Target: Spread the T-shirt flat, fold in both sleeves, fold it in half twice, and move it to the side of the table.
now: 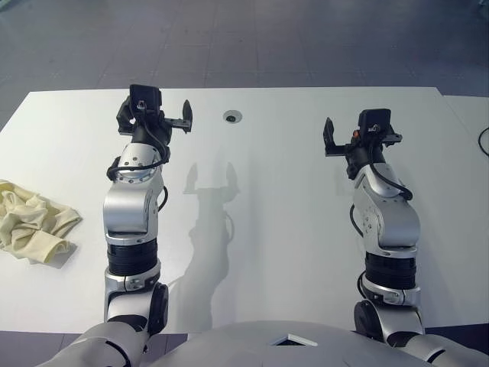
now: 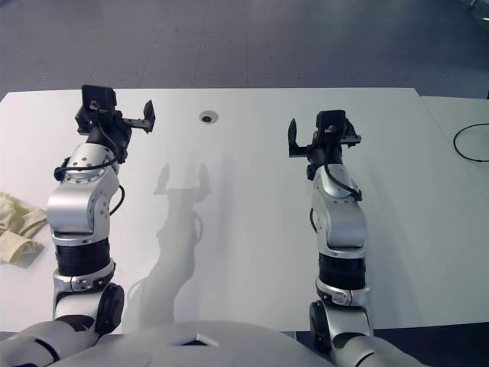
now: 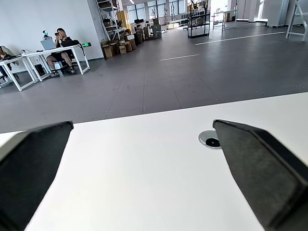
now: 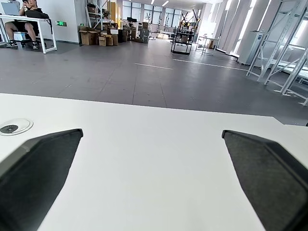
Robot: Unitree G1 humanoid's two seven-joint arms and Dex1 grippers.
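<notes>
White counter point(image 1: 290, 199), wide and bare across the middle. The far edge runs straight along 12 o'clock with grey floor point(image 1: 306, 38) beyond it; the left edge slants away at 9 to 10 o'clock; the near edge lies close under the arms at 6 o'clock. At 3 o'clock a seam marks where a second white surface point(image 2: 458, 191) butts against the counter, and a loop of black cable point(image 2: 455, 142) lies on that surface, well apart from the right arm. T-shirt point(image 1: 30, 222), pale cream, sits crumpled in a loose heap at 9 o'clock, hard against the left edge and partly cut by the head views' border, not spread and with no fold to read. It lies to the outside of the left arm, near the forearm but not touching. Left gripper point(image 1: 155, 111) is held out toward 11 o'clock above the counter, fingers point(image 3: 269, 168) released and spread wide, holding nothing. Right gripper point(image 1: 361, 134) is held out toward 1 o'clock at a like reach, fingers point(image 4: 38, 173) likewise spread apart and empty. A small round cable port point(image 1: 232, 116) is set flush in the counter at 12 o'clock, between the two grippers and nearer the left one. An open stretch of counter runs between the arms. Both wrist views look over the far edge to desks and shelving well back in the room.
</notes>
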